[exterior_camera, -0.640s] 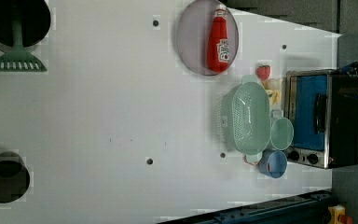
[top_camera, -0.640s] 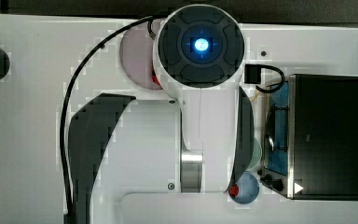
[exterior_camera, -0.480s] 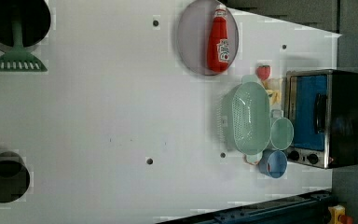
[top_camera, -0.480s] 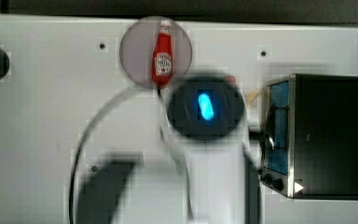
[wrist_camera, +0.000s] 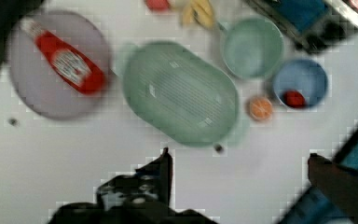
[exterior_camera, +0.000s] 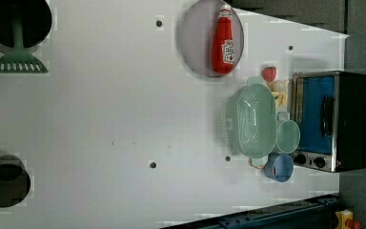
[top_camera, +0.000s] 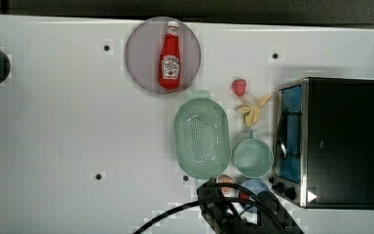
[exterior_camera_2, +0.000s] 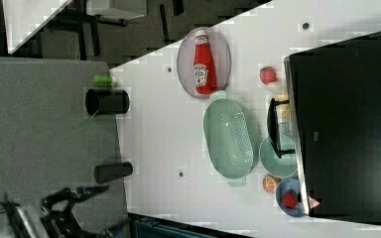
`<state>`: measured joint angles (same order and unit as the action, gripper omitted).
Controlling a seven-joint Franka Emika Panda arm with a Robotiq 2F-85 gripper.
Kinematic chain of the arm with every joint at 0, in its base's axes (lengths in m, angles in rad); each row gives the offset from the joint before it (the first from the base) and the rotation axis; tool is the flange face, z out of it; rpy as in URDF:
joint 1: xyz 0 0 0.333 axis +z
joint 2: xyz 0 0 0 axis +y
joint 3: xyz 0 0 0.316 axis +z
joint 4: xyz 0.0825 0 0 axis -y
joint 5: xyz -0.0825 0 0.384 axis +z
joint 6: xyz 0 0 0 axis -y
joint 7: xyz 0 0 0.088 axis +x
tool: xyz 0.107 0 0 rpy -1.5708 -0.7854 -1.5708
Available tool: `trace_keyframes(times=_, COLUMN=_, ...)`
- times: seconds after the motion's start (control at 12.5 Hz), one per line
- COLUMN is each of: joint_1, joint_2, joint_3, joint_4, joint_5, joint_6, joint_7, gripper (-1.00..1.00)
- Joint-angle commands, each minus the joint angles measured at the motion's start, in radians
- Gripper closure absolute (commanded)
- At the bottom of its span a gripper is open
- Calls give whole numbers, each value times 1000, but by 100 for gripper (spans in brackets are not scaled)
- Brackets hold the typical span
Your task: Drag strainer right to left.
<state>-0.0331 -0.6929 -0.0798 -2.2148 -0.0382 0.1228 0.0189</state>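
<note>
Beside the toaster oven [top_camera: 338, 141], with the cup [top_camera: 252, 157] and the banana between, the strainer [top_camera: 202, 138] lies untouched, since the pincer [wrist_camera: 237, 163] hangs wide open, holding nothing.

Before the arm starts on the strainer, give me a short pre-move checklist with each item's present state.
1. Hand open and holding nothing: ok, fingers spread wide in the wrist view.
2. Strainer upright and empty: ok.
3. Hand in contact with the strainer: not ok, it is apart from the strainer.
4. Table bare on the top view's left of the strainer: ok.
5. Close neighbours to watch: not ok; the cup sits right against the strainer's rim, and the plate with the ketchup bottle nearly meets its far end.
6. Strainer snagged on the cup: no.
</note>
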Motion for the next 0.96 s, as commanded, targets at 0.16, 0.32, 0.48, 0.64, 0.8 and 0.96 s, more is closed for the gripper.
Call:
trace_keyframes(times=0.16, joint_1=9, joint_2=226, joint_3=35, joint_4=-120, joint_5=-7, joint_6=182, joint_7=55, gripper=-100)
trace_keyframes(times=0.32, joint_1=9, joint_2=325, joint_3=39, joint_4=-155, joint_5=-7, joint_6=303, joint_7=154, gripper=-100)
trace_keyframes(times=0.48, joint_1=9, joint_2=438, joint_3=44, joint_4=-171, joint_5=-7, joint_6=395, joint_7=260, gripper=-100)
trace_keyframes(times=0.64, joint_1=10, joint_2=558, joint_3=46, joint_4=-176, joint_5=-7, joint_6=492, joint_7=381, gripper=-100)
trace_keyframes(times=0.8, joint_1=12, joint_2=678, joint_3=49, joint_4=-176, joint_5=-7, joint_6=605, joint_7=462, gripper=-100)
trace_keyframes(times=0.96, joint_1=16, joint_2=787, joint_3=50, joint_4=-176, joint_5=-6, joint_6=739, joint_7=532, gripper=-100)
